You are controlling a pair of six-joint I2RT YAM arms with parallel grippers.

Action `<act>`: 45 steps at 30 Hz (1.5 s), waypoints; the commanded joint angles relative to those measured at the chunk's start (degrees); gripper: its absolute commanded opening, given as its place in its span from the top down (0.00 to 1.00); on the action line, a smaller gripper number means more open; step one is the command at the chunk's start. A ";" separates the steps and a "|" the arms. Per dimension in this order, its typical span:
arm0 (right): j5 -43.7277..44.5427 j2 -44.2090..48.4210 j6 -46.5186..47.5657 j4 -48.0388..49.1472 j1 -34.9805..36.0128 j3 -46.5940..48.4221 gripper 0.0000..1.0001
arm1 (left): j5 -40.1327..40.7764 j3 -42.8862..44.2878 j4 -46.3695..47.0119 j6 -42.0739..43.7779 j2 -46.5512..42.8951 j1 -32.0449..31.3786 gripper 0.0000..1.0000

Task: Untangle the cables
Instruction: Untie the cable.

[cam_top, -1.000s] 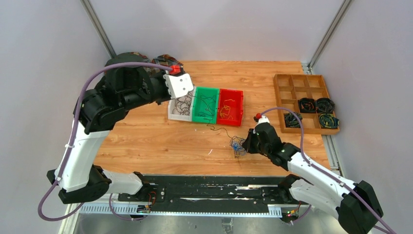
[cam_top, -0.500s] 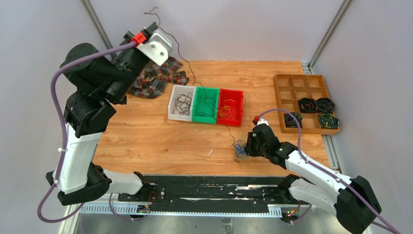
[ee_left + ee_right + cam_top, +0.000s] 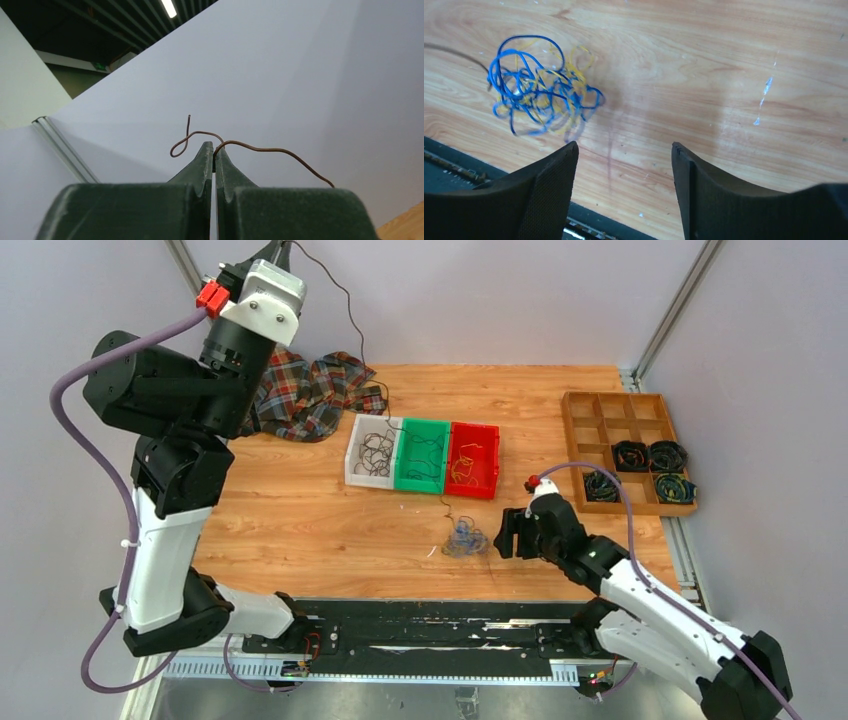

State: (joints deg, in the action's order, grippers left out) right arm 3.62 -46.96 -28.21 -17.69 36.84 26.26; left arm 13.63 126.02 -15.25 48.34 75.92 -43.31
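One clump of cables (image 3: pixel 465 540) lies on the surface (image 3: pixel 300 530), just beside the right end effector (image 3: pixel 507 533), which is released and empty. The left end effector (image 3: pixel 214 150), high above, is clenched on one dark wire (image 3: pixel 270 149) that runs down across three bins (image 3: pixel 425 422) to the clump. One tray (image 3: pixel 583 410) holds four coils (image 3: pixel 630 455). One cloth (image 3: pixel 310 390) lies behind the bins.

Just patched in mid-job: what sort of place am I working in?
Probably a robot lab test cell, not a home: wooden tabletop boxed in by plain white panels, three coloured bins and a wooden compartment tray for sorting.
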 commanded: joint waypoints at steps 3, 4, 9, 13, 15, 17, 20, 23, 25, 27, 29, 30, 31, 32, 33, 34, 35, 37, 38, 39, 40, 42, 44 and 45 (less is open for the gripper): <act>-2.72 4.99 7.17 -6.61 -0.65 9.82 0.31 | -6.04 -2.36 -4.39 -6.50 -1.15 -0.36 1.00; -3.78 5.79 8.10 -5.82 -0.68 10.45 0.31 | -6.90 -2.39 -5.49 -6.76 -1.08 -0.42 1.00; -11.18 6.67 15.35 7.17 4.18 10.23 0.31 | -7.67 -2.45 -7.13 -6.85 -0.70 -0.64 1.00; -9.25 -0.10 23.55 18.61 15.30 11.34 0.31 | -7.39 -2.01 -7.24 -5.25 -0.69 -0.64 1.00; -7.58 -5.62 26.83 24.33 19.84 12.61 0.31 | -7.42 -1.20 -7.48 -4.86 -0.50 -0.65 1.00; -7.09 -11.62 28.75 29.82 22.25 14.64 0.30 | -7.40 0.20 -7.89 -4.69 -0.12 -0.62 1.00; -7.51 -20.76 29.90 35.19 22.79 18.85 0.31 | -7.45 1.69 -8.29 -4.72 0.27 -0.68 1.00; -6.95 -29.88 30.85 40.12 22.84 23.33 0.31 | -7.56 2.56 -8.56 -4.71 0.29 -0.72 1.00; -4.42 -34.57 31.55 43.13 22.77 25.80 0.32 | -7.74 3.01 -8.50 -4.71 0.13 -0.72 0.99; -4.66 -38.84 32.13 46.19 22.67 27.76 0.33 | -7.78 3.68 -8.28 -4.67 0.09 -0.72 1.00; -6.35 -42.98 31.65 49.17 22.66 29.79 0.35 | -7.78 4.19 -7.59 -4.78 0.11 -0.72 1.00; -7.05 -45.08 31.16 49.80 22.66 30.88 0.37 | -7.74 4.39 -7.08 -4.75 0.06 -0.72 1.00; -7.16 -47.81 30.58 50.00 22.67 32.06 0.39 | -7.74 4.60 -6.49 -4.55 0.09 -0.72 0.99; -6.93 -49.70 29.89 50.03 22.66 33.13 0.41 | -7.76 5.23 -5.87 -4.42 0.19 -0.72 1.00; -6.62 -51.24 29.05 50.51 22.66 33.30 0.45 | -7.63 5.84 -5.21 -4.26 0.38 -0.72 0.99; -5.94 -52.45 28.06 51.22 22.66 33.09 0.48 | -7.53 6.78 -4.58 -4.02 0.68 -0.72 0.99; -4.89 -53.49 26.53 51.63 22.66 32.70 0.51 | -7.36 7.98 -4.03 -3.65 1.10 -0.72 1.00; -2.15 -55.28 23.05 52.34 22.66 31.43 0.59 | -7.02 10.26 -1.70 -2.50 2.01 -0.72 0.99; -1.97 -55.82 21.51 53.53 22.74 30.14 0.63 | -6.84 11.16 0.28 -1.71 2.44 -0.72 1.00; -1.81 -56.06 20.14 54.75 22.75 28.65 0.66 | -6.81 12.18 2.28 -0.65 3.15 -0.72 1.00; -1.84 -56.01 19.11 55.71 22.75 27.02 0.68 | -6.84 13.45 4.02 0.43 3.73 -0.68 1.00; -1.90 -55.39 17.78 57.31 22.75 23.49 0.71 | -6.82 15.94 7.16 2.04 4.96 -0.72 1.00; -1.67 -54.36 17.28 58.37 22.75 20.34 0.72 | -7.19 16.69 10.56 3.61 5.38 -0.72 1.00; -1.46 -53.67 17.22 58.38 22.75 18.83 0.73 | -7.35 16.50 12.67 4.27 5.38 -0.72 0.99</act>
State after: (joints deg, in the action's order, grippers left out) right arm 0.30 -102.87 -7.42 36.27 58.92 50.06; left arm 6.50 140.79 -13.17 48.40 80.71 -43.70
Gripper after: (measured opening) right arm 0.284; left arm 0.019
